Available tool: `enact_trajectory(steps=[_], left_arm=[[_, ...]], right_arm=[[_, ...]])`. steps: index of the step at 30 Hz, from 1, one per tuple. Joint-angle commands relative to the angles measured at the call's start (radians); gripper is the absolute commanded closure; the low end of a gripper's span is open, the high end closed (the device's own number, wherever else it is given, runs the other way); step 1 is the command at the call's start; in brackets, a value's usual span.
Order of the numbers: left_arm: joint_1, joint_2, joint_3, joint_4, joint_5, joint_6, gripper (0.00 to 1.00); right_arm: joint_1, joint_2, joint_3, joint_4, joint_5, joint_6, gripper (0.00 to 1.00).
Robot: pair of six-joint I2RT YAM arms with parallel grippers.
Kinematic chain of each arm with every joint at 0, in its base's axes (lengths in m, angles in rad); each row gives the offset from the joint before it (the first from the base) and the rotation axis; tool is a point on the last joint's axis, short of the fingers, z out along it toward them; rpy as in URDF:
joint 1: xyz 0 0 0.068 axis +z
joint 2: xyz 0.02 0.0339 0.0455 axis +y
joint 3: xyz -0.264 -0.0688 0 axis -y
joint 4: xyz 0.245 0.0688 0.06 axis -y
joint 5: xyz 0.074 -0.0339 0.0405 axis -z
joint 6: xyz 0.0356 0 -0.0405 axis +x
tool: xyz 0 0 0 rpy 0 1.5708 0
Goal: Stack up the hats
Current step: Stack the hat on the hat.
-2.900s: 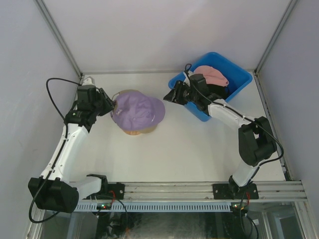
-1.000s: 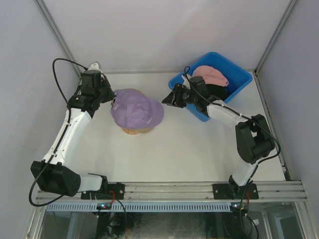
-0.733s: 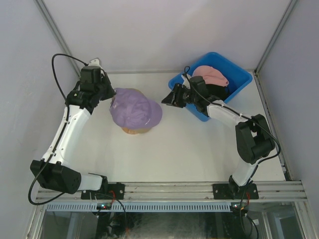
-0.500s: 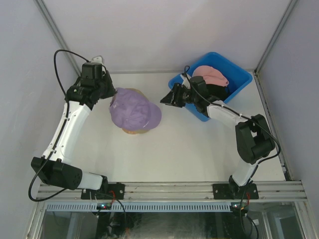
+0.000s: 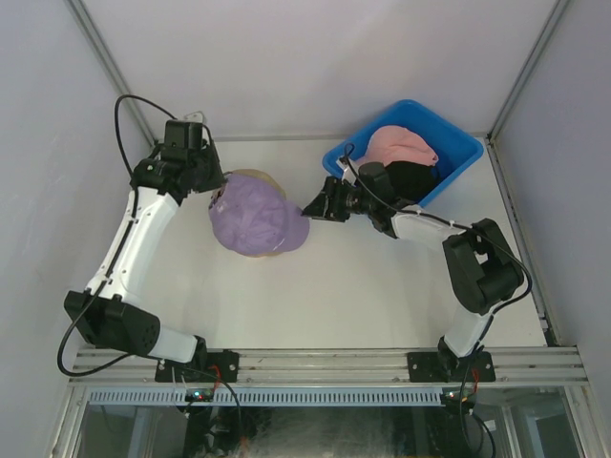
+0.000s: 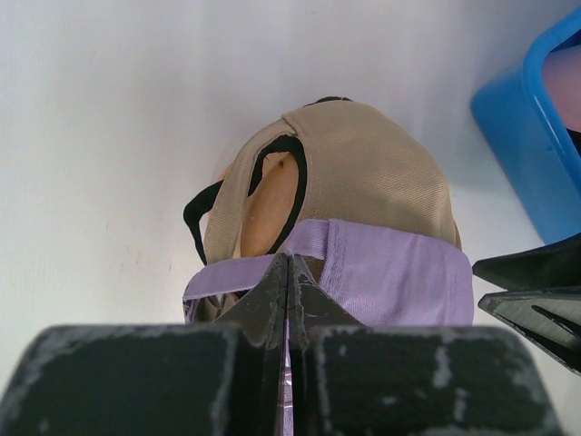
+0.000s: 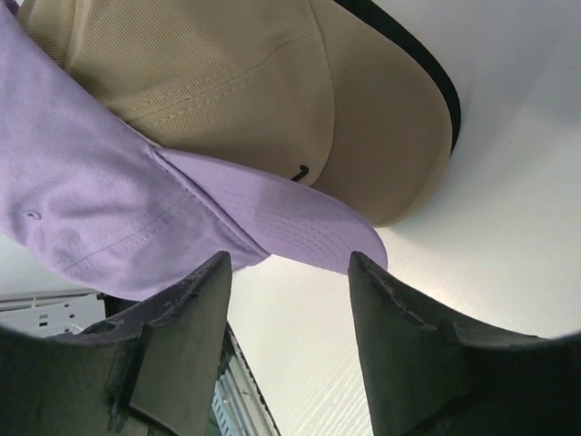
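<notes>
Change, left gripper [image 5: 218, 188]: it has moved farther back and to the right than a second ago. Its jaws are pressed together, pinching the back edge of the purple hat [image 5: 253, 218].
Change, purple hat: it is pulled a little toward the near side, and its brim points more to the near right.
Change, right gripper [image 5: 310, 210]: it has come away from the bin [image 5: 465, 150], nearer and to the left. It is now just beside the purple brim, with jaws spread wider than before and holding nothing.
Stack: the purple hat sits on the tan hat [image 6: 363, 173], left of the middle of the desk [image 5: 334, 286]. The tan crown shows behind the purple edge.
Bin: blue, at the far right of the desk, in the same place.
In the bin: pink hat [image 5: 401, 145] at the far side, and black hat [image 5: 410, 178] on its near side, touching it.
</notes>
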Motion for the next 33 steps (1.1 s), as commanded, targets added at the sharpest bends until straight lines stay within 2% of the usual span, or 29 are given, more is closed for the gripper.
enact_trajectory(steps=[1, 19, 29, 33], left_arm=[[-0.010, 0.002, 0.056, 0.007, -0.002, 0.021, 1.00], [-0.010, 0.052, 0.095, -0.028, -0.070, 0.049, 1.00], [-0.010, 0.076, 0.118, -0.035, -0.065, 0.044, 1.00], [-0.010, 0.074, 0.121, -0.034, -0.063, 0.040, 1.00]], right_arm=[[0.016, 0.020, 0.001, 0.122, -0.023, -0.025, 0.45], [0.022, 0.075, -0.034, 0.159, 0.037, -0.104, 0.41], [0.022, 0.148, -0.057, 0.368, -0.094, -0.011, 0.39], [0.020, 0.160, -0.076, 0.463, -0.144, 0.046, 0.48]])
